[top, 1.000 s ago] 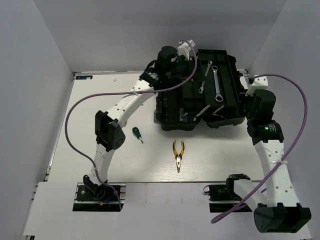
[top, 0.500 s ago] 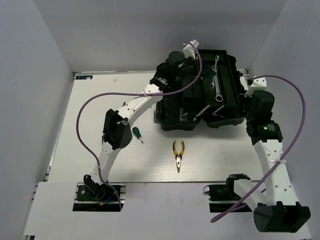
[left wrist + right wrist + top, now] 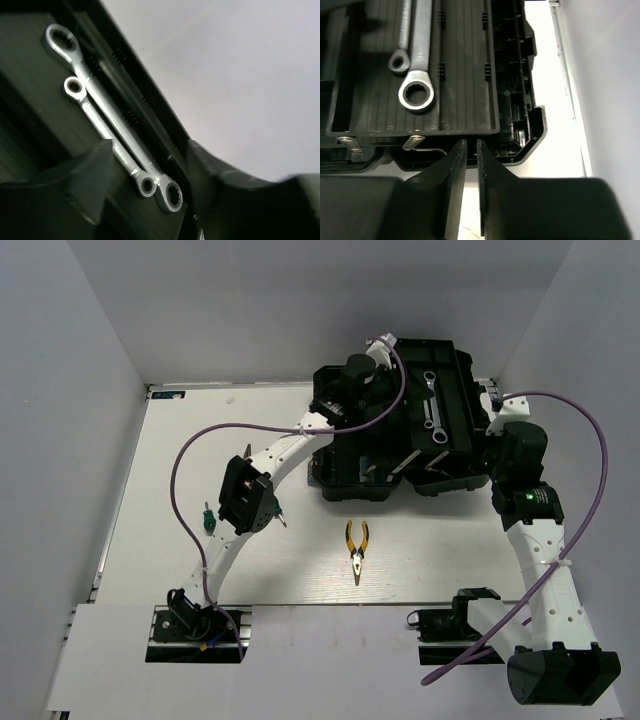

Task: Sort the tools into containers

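White table (image 3: 440, 560), grey walls; your left gripper (image 3: 149, 150) hangs with fingers spread over the wrench tray.
Directly beneath those empty fingers, two silver wrenches (image 3: 101, 95) lie side by side in the black toolbox's (image 3: 345, 455) long ribbed tray, which suits their slim polished shanks and ring ends; your right gripper (image 3: 471, 150) holds nothing, jaws a narrow slit apart, just short of the box's near rim, perhaps to steady it; much closer to you than the left gripper, yellow-handled pliers (image 3: 357, 550) and a green-handled screwdriver (image 3: 207, 521) await sorting.

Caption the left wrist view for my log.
Open left gripper over two silver wrenches lying side by side in the black toolbox.
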{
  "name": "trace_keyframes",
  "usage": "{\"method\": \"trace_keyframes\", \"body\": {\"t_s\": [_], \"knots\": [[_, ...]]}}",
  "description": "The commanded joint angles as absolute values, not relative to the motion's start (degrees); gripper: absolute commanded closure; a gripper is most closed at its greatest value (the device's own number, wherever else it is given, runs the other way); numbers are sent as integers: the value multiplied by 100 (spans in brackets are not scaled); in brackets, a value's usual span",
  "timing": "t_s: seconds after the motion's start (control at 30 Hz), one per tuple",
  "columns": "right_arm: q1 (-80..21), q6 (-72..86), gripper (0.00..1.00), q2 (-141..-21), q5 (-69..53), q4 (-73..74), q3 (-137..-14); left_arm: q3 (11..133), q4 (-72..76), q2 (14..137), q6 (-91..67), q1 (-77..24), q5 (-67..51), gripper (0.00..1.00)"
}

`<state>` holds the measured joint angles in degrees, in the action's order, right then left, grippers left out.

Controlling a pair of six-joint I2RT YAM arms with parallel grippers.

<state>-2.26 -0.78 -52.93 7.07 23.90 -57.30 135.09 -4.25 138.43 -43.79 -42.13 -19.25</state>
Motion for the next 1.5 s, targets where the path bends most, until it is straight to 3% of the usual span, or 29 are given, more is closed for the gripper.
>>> {"method": "trace_keyframes", "body": {"t_s": [0.0,0.13,0.27,0.3,0.37,0.4,0.43,0.53,0.57,0.6,0.63,0.73,0.8,0.83,0.93,1.03,1.3,1.47], "knots": [[-202,-44,78,-5221,388,2206,-5730,13842,-439,13588,-4368,-4219,-1872,27],[-202,-175,73,-5229,-347,2267,-5730,14027,-439,13483,-4307,-4219,-1925,25],[-202,-569,91,-5326,-1729,2539,-5739,13721,-700,12755,-3747,-4219,-1873,33],[-228,-641,91,-5326,-2749,2644,-5731,13276,-868,12483,-3544,-4219,-1785,51],[-298,-738,95,-5405,-3302,2663,-5669,12433,-1133,11285,-3148,-4219,-1250,82],[-377,-747,96,-5492,-3801,2689,-5582,11262,-1134,10789,-2825,-4219,-1004,93],[-448,-747,96,-5511,-3910,2707,-5564,10624,-1134,10297,-2726,-4219,-428,100],[-1209,-1106,98,-5739,-3657,2944,-5502,8241,-1063,8438,-2663,-4096,505,100],[-1361,-1203,98,-5765,-3360,3031,-5493,7766,-1150,8037,-2663,-4096,840,100],[-1823,-1352,98,-5887,-3262,3102,-5484,6978,-1378,7694,-2611,-4096,1279,93],[-1993,-1406,97,-5958,-3043,3146,-5537,6630,-1484,7125,-2610,-4035,1414,72],[-2877,-1564,93,-6476,-2569,3515,-5747,5750,-2108,6541,-2873,-4034,1853,38],[-3433,-1556,85,-6766,-2217,3559,-5809,5362,-2468,6101,-3049,-4034,2143,36],[-3776,-1538,81,-7002,-2093,3568,-5888,5266,-2557,5978,-3198,-4034,2275,27],[-4392,-1310,53,-7592,-1478,3472,-5994,5054,-2899,5661,-3400,-4034,2724,25],[-4798,-1056,44,-8164,-941,3323,-6056,5054,-3399,5660,-3612,-4034,3023,23],[-5440,-379,44,-9351,850,2848,-6082,4747,-4675,5002,-4622,-4034,3683,17],[-5440,-220,46,-9773,1239,2663,-6143,4457,-4790,4746,-4685,-4034,3884,14]]}}
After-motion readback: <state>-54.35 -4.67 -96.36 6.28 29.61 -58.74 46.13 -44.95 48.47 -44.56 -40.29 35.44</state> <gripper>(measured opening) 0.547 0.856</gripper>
